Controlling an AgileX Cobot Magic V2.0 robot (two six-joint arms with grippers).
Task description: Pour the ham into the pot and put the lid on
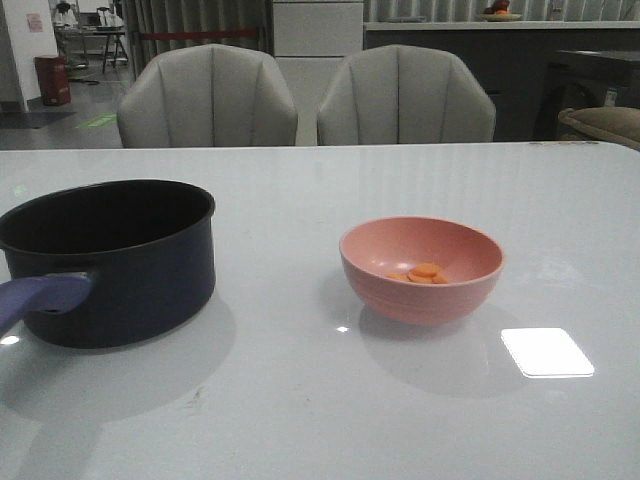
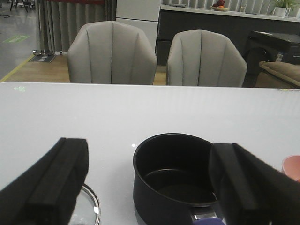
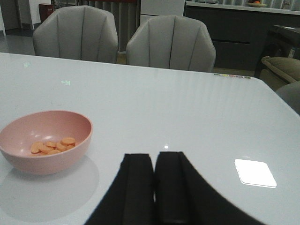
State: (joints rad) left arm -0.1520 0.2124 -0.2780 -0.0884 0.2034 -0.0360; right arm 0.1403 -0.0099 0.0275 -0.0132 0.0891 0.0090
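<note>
The right pincer (image 3: 154,187) hung over the white surface (image 3: 187,112), its black fingers (image 3: 136,187) seemingly pressed together, well apart from the pink bowl (image 3: 44,147) holding the ham (image 3: 54,146).

I can read no words, brands or numbers anywhere. A pale poster (image 1: 35,22) on the far wall, well beyond my claws, is too blurred to make out.
</note>
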